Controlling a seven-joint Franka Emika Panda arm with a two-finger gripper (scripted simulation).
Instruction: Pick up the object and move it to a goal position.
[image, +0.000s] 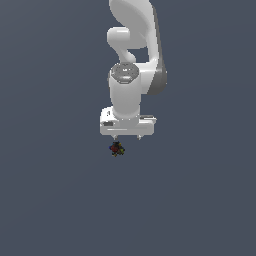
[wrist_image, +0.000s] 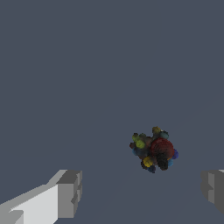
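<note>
The object (image: 117, 148) is a tiny dark clump with red, yellow-green and black patches, lying on the flat grey surface. In the exterior view it sits just below the white gripper (image: 127, 137), under the side of the hand toward the exterior view's left. The wrist view shows the object (wrist_image: 153, 150) in the open between the spread fingers, nearer one grey fingertip (wrist_image: 213, 187) than the other (wrist_image: 69, 192), and touching neither. My gripper (wrist_image: 140, 189) is open and holds nothing.
The white arm (image: 134, 60) rises behind the hand toward the top of the exterior view. A uniform grey floor (image: 60, 200) surrounds the object, and no other thing shows in either view.
</note>
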